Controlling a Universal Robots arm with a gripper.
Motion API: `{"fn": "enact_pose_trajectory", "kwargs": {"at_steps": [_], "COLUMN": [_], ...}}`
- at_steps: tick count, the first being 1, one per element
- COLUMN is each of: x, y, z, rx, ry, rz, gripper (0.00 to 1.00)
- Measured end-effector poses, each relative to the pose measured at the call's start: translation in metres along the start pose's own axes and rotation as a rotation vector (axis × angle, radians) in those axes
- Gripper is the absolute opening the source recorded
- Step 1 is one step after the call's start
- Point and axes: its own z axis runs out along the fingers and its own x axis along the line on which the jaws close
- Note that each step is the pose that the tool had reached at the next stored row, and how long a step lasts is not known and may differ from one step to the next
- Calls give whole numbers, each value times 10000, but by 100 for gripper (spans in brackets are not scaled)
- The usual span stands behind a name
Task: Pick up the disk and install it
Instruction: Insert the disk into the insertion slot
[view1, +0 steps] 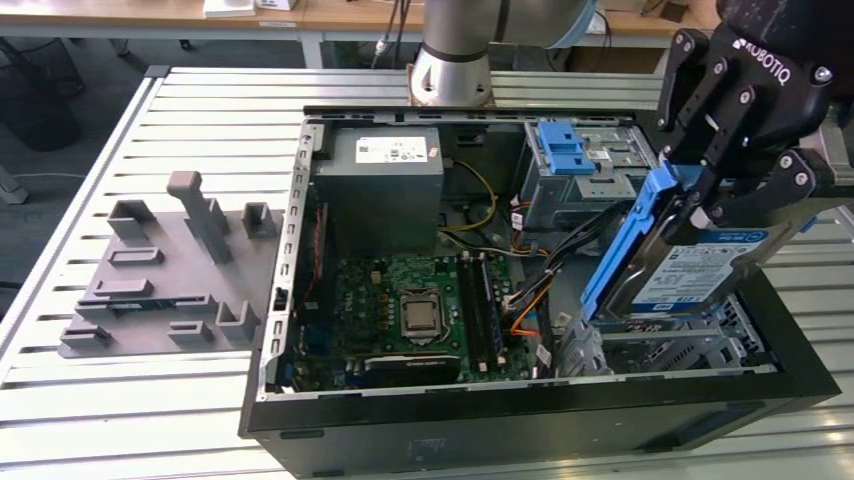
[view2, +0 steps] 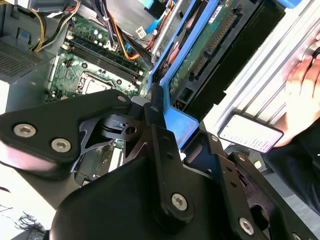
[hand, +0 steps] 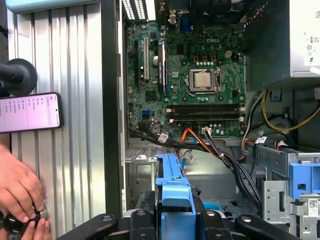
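The disk (view1: 697, 268), a silver drive with a blue-and-white label in a blue plastic bracket (view1: 638, 235), hangs tilted on edge over the metal drive cage (view1: 667, 348) at the front of the exterior view's right side of the open computer case (view1: 521, 425). My gripper (view1: 727, 190) is shut on the disk's upper end. In the second wrist view, black fingers (view2: 155, 107) clamp the bracket (view2: 176, 124), and the disk's green circuit-board side (view2: 200, 45) shows. The bracket (hand: 172, 186) also sticks out past my gripper (hand: 172, 222) in the first wrist view.
The case holds a motherboard (view1: 414, 310), a power supply (view1: 387, 185), loose cables (view1: 534, 300) and a grey drive bay with a blue latch (view1: 567, 150). A grey fixture block (view1: 160, 270) lies beside the case. A hand (hand: 17, 187) and a phone (hand: 30, 112) are beside the case.
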Motion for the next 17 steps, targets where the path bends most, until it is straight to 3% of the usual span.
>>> {"fn": "enact_pose_trajectory", "kwargs": {"at_steps": [6,17], "x": [-2,-6], "y": [-33,-99], "z": [25,76], "rx": [7,7], "ry": [-2,0], "rz": [-287,-291], "gripper": [36,36]}}
